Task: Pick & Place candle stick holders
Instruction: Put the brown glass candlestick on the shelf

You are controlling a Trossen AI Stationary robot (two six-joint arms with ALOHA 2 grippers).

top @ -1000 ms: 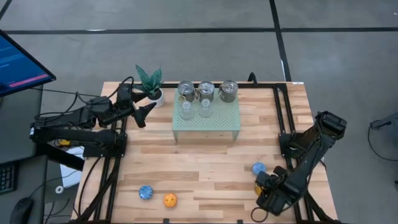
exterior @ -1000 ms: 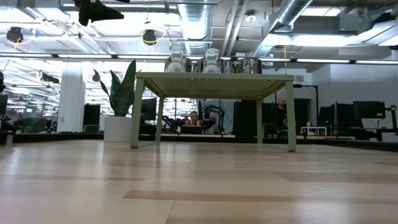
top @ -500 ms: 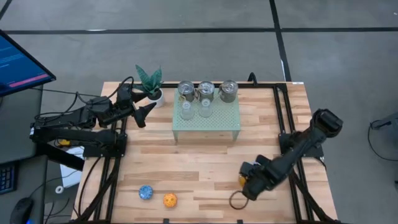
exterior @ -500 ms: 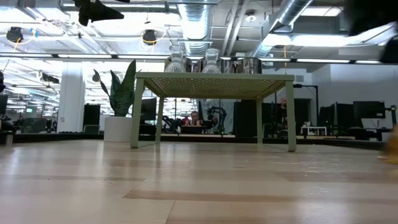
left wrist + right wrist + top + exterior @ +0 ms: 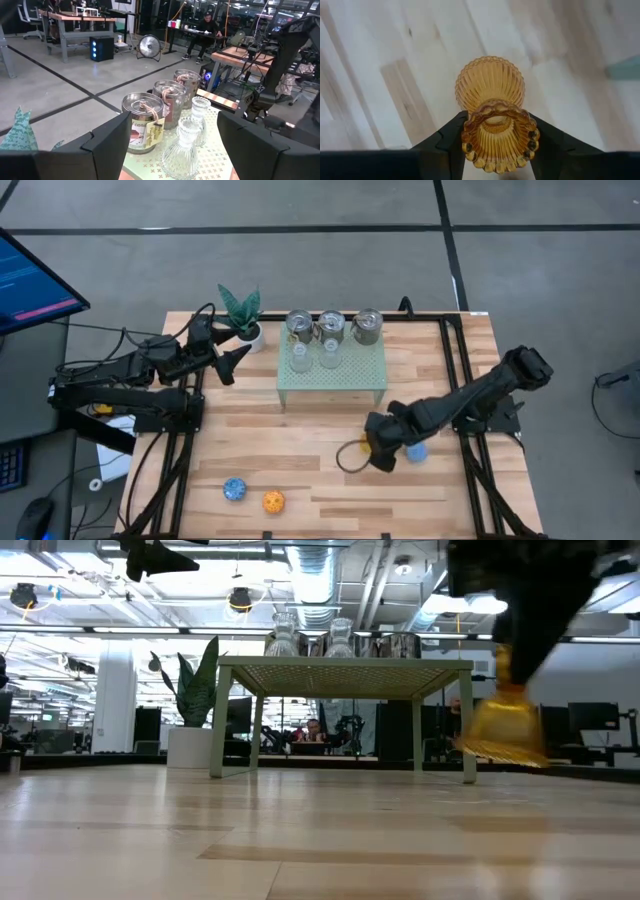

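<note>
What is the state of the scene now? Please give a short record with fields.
right gripper: shut on amber holder, carried above the table, in front of the stand
left gripper: open, waiting beside plant
green stand: three silver tins, two clear glass holders
front of table: blue holder, orange holder

Grey concrete floor (image 5: pixel 300 240), ceiling ducts (image 5: pixel 320 570), desks (image 5: pixel 75 20) behind.

Pale green perforated metal stand (image 5: pixel 332 374) at tabletop (image 5: pixel 300 450) rear centre; green leafy plant in white pot (image 5: pixel 241 313) near stand's left.
</note>
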